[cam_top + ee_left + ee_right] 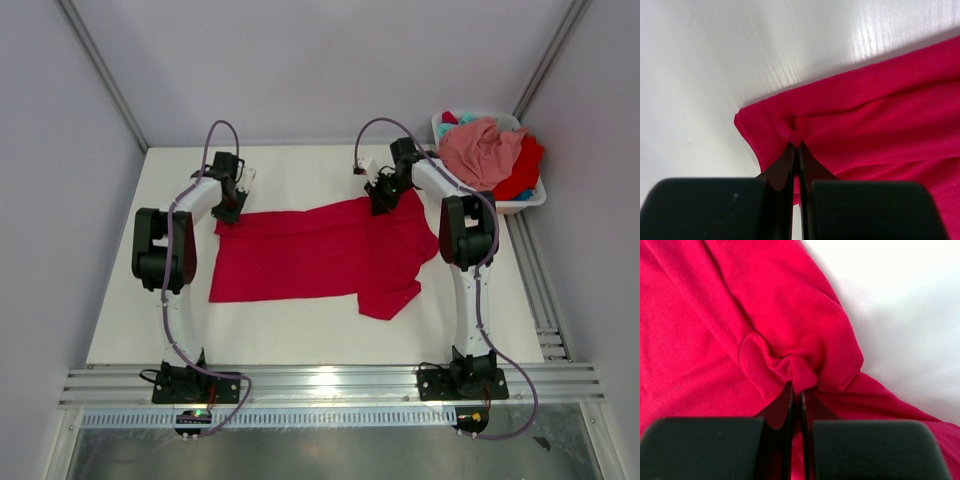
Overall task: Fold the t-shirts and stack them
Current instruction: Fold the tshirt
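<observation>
A bright red t-shirt lies spread wide across the middle of the white table, one sleeve pointing toward the front right. My left gripper is shut on its far left corner; the left wrist view shows the cloth pinched at the fingertips. My right gripper is shut on a bunched fold at the shirt's far right edge, seen in the right wrist view with red cloth all around. A salmon pink shirt, another red one and a bit of teal lie piled in the basket.
The white plastic basket stands at the back right corner of the table. Metal rails run along the front edge and the right side. Grey walls enclose the table on three sides.
</observation>
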Robot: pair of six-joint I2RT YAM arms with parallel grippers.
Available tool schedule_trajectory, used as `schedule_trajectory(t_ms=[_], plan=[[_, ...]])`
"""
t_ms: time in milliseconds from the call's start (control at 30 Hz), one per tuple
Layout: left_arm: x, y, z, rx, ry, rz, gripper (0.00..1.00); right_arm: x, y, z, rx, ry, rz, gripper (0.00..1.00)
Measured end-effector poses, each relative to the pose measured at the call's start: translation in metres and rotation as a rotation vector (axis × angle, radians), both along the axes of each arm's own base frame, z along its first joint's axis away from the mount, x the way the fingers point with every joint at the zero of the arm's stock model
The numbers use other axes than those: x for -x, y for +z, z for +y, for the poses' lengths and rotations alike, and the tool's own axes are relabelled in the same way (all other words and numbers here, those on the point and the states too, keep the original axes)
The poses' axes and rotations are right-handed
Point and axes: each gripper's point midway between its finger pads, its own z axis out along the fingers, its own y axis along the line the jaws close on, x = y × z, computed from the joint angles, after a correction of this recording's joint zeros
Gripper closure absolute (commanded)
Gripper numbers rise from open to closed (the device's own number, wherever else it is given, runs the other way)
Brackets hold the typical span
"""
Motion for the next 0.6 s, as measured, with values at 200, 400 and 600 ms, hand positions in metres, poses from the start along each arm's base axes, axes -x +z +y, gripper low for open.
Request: schedule_trajectory(t_ms=[200,400,600], plan=[[0.0000,-0.0005,-0.0001,0.001,0.000,0.001,1.00,-0.0026,-0.0005,-0.0011,0.006,-0.010,-0.008,0.59],[0.0003,-0.0022,-0.0008,0.004,-0.002,0.005,1.00,-0.0036,-0.0006,-0.0021,0.013,-0.012,-0.015,0.47],[0.0004,-0.0023,-0.0016,0.008,-0.003,0.006,1.00,-0.0056,-0.0009,-0.0034,0.023,-0.017,-0.026,0.65]])
